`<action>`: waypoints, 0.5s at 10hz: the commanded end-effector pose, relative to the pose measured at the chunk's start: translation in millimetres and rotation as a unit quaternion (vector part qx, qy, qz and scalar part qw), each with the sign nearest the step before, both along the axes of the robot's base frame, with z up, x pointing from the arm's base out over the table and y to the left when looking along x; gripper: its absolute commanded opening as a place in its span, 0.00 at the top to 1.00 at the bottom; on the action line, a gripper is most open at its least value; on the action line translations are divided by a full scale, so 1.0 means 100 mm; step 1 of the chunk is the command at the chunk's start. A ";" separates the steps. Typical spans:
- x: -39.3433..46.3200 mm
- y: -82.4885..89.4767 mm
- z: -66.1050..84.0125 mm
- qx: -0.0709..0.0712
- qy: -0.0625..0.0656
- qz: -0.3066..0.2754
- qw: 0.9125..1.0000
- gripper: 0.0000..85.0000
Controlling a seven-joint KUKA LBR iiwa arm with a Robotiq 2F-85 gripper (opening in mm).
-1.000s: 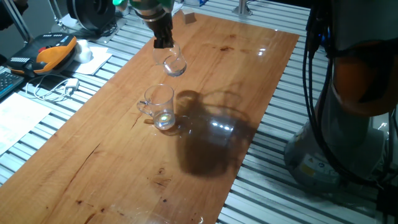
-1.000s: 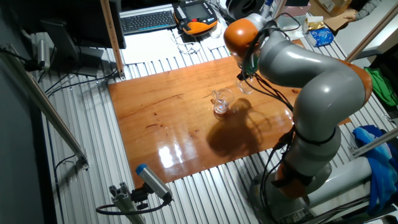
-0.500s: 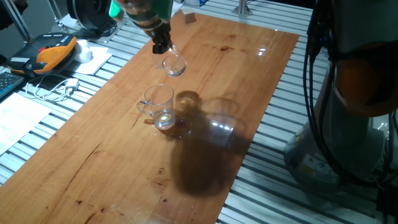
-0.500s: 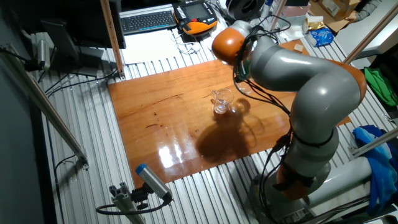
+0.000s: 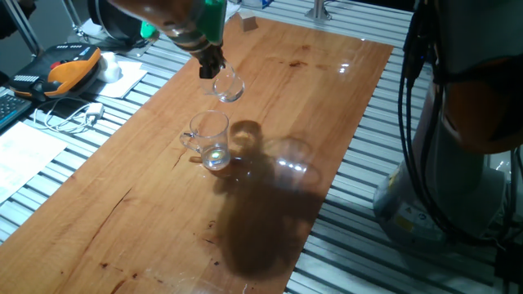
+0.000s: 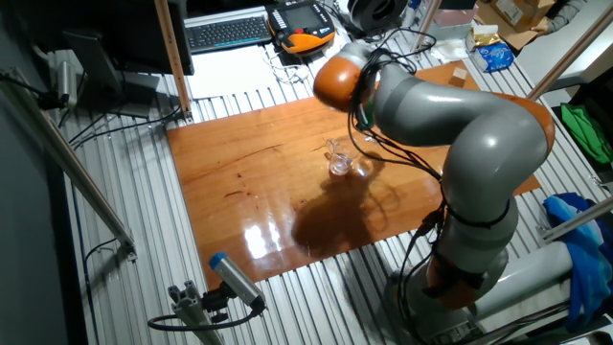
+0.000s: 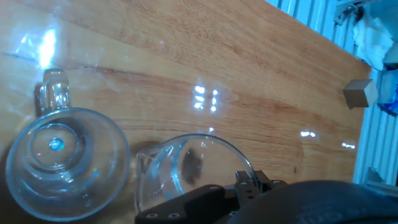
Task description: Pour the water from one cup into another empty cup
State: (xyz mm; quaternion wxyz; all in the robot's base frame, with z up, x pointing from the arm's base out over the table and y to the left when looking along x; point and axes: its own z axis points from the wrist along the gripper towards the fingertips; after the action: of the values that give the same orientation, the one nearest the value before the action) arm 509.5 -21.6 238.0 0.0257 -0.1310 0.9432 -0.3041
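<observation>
Bench: a long wooden bench (image 5: 270, 122) with a reddish-brown grain, set on a ribbed metal frame; glare spots lie across its surface.

Small tumbler: the small clear glass tumbler with no handle (image 5: 228, 84) is held off the bench, tilted so its mouth faces up and sideways. In the hand view it (image 7: 186, 171) fills the lower middle, mouth turned toward the mug.

Gripper: the black two-finger gripper (image 5: 211, 59) hangs from the grey and orange arm (image 6: 431, 105). Its jaws are clamped on the tumbler's wall — the dark fingers (image 7: 205, 198) show pressed against the glass at the bottom of the hand view.

Mug: the larger clear glass mug with a loop handle and thick base (image 5: 207, 139) stands upright on the bench, below the tumbler and at about 7 o'clock from it in the fixed view that faces the bench lengthwise. In the hand view it (image 7: 62, 158) sits at 9 o'clock from the tumbler, just beside it, its handle at 12 o'clock on its own rim.

Water: a bright glint (image 5: 216, 155) sits at the mug's base; whether that is liquid or only the thick glass cannot be told. No liquid can be made out inside the tumbler.

Other fixed view: the arm arches over the bench and both glasses (image 6: 342, 160) appear small — the tumbler is partly hidden by the arm.

Surroundings: an orange and black handheld pendant (image 5: 69, 67) lies off the bench at 10 o'clock.
</observation>
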 end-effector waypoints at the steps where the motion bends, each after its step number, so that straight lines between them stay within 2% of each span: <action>1: -0.002 0.02 0.00 -0.008 -0.003 0.001 1.000 1.00; 5: -0.015 0.08 0.01 -0.047 -0.013 0.002 0.999 1.00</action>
State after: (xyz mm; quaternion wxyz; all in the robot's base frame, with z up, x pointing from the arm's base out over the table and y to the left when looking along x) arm 508.1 -12.9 238.4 0.0335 -0.1302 0.9268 -0.3506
